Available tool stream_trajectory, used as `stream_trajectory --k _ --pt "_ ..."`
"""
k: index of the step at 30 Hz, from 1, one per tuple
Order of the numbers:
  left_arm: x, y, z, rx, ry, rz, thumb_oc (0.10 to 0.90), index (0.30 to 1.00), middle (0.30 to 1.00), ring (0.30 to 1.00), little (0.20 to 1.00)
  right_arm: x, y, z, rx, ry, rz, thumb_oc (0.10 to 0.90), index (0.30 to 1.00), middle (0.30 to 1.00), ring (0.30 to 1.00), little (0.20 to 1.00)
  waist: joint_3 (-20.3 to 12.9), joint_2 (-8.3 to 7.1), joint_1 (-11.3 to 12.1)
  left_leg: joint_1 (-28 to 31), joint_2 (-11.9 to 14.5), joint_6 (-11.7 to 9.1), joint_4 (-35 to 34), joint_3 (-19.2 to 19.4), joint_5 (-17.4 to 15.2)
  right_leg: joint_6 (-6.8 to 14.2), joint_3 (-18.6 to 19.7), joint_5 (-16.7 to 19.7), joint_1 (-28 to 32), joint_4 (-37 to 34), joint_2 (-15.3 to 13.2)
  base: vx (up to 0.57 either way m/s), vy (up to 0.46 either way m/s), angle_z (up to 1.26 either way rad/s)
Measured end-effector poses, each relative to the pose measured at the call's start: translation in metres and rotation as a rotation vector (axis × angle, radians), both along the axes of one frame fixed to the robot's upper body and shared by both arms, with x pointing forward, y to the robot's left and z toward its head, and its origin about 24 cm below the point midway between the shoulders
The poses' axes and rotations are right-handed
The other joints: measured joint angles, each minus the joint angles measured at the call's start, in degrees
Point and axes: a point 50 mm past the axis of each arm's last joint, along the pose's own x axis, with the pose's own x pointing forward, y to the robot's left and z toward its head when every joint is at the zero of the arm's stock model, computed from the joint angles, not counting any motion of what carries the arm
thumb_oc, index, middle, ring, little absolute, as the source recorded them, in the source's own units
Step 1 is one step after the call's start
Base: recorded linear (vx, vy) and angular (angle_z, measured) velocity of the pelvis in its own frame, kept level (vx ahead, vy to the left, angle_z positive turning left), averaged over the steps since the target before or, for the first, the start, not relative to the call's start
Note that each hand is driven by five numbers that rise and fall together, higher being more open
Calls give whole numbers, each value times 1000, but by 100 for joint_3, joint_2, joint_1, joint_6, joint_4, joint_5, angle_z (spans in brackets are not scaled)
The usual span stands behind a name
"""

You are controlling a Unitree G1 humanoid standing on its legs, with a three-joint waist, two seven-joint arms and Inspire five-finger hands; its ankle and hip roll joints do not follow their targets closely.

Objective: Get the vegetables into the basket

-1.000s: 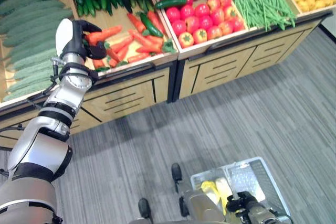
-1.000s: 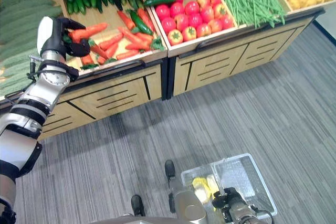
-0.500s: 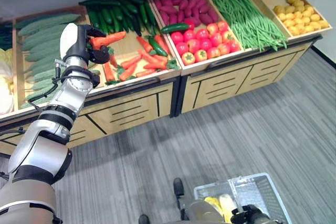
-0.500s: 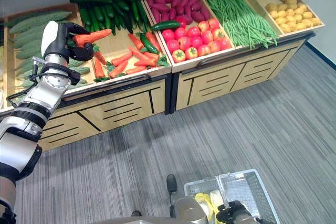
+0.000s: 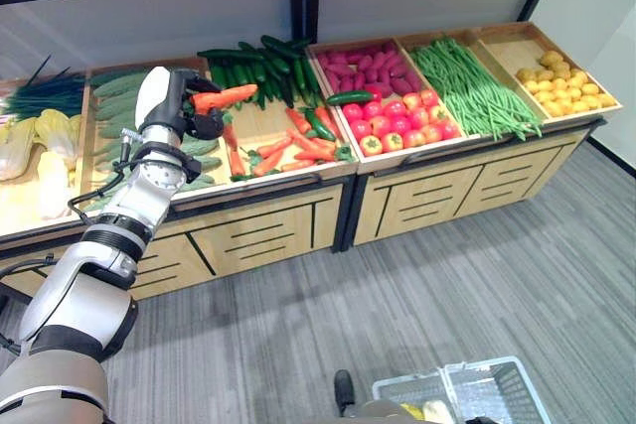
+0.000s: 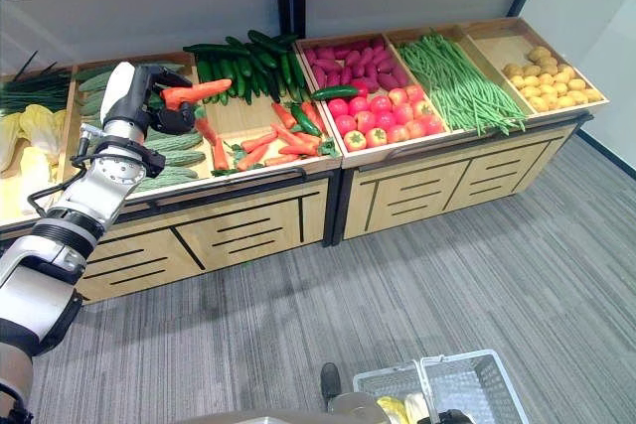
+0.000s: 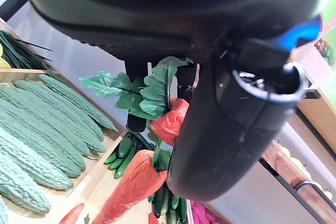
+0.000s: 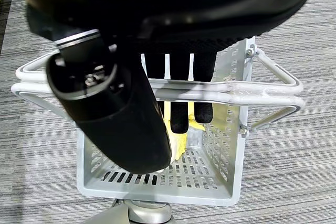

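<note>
Up comes the carrot (image 5: 225,98), lifted clear of the carrot pile (image 5: 283,142) it was nestled against a second ago, with the left hand (image 5: 171,106) curled tight round its leafy end. The orange root juts toward the cucumbers (image 5: 248,67), hanging above the wooden stand (image 5: 260,235) and touching a second carrot just below it. The head camera has tipped up too, so the whole stand with tomatoes (image 5: 397,123), green beans (image 5: 472,86) and bitter gourds (image 7: 37,124) slid down the picture; those haven't budged. Low on the grey floor (image 5: 447,285), the white basket (image 8: 157,182) has its handles gripped by the right hand (image 8: 178,77), fingers hooked over them, yellow produce (image 8: 176,129) inside.
</note>
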Motion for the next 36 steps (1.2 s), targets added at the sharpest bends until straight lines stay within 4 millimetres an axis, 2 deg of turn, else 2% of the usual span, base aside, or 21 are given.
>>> stream_trajectory --k 6,14,20,25,30,31,33,34,35,36 --pt "-3 0 -14 -6 44 3 400 300 300 300 300 -6 0 -1 0 19 -7 400 300 300 300 300 -10 1 -9 122 -20 33 -1 -6 -14 26 -1 -16 131 -1 -24 -5 33 1" --pt "-9 -5 -43 -48 122 -13 400 300 300 300 300 -11 -1 -1 1 27 -48 400 300 300 300 300 -85 1 -17 131 -43 42 -1 8 -14 52 28 -2 131 0 -32 -1 15 -1" --pt "-11 -12 -45 -61 127 -53 400 300 300 300 300 -10 -2 -1 0 23 -49 400 300 300 300 300 -87 -3 -62 223 -77 79 -1 122 -35 79 149 16 170 -1 -29 18 20 -10" --pt "-10 -19 -48 -84 134 -70 400 300 300 300 300 -13 -3 -1 -2 23 -78 400 300 300 300 300 -99 -18 -286 367 -129 133 -4 291 -72 107 329 -27 224 -29 -33 10 35 -18" --pt "-8 -31 -52 -106 144 -96 400 300 300 300 300 -11 -4 0 -2 9 -93 400 300 300 300 300 -115 -38 -532 422 -188 184 -2 615 -105 174 565 -28 154 -29 -25 -2 31 -35" --pt "-7 -40 -56 -125 152 -119 400 300 300 300 300 -12 -5 0 -2 6 -111 400 300 300 300 300 -119 -42 -632 446 -204 201 -3 805 -142 208 633 -33 91 -29 -7 -33 50 -54" --pt "-7 -50 -61 -137 166 -142 400 300 300 300 300 -13 -6 0 -6 4 -122 400 300 300 300 300 -116 -48 -733 478 -250 208 -2 947 -147 264 830 6 63 -28 23 -44 52 -58" --pt "-7 -55 -65 -141 181 -158 400 300 300 300 300 -12 -8 1 -8 -2 -133 400 300 300 300 300 -116 -46 -812 513 -309 228 -4 1118 -175 313 1068 41 23 -3 68 -70 57 -65" --pt "-7 -57 -66 -142 188 -165 400 300 300 300 300 -8 -8 2 -9 -14 -130 400 300 300 300 300 -107 -37 -807 539 -281 234 -6 1189 -183 313 1109 40 11 -4 83 -57 40 -90" --pt "-6 -65 -68 -159 193 -183 400 300 300 300 300 -7 -8 2 -11 -17 -130 400 300 300 300 300 -101 -56 -928 553 -320 243 -5 1408 -227 313 1244 36 -73 -20 116 -40 62 -72"
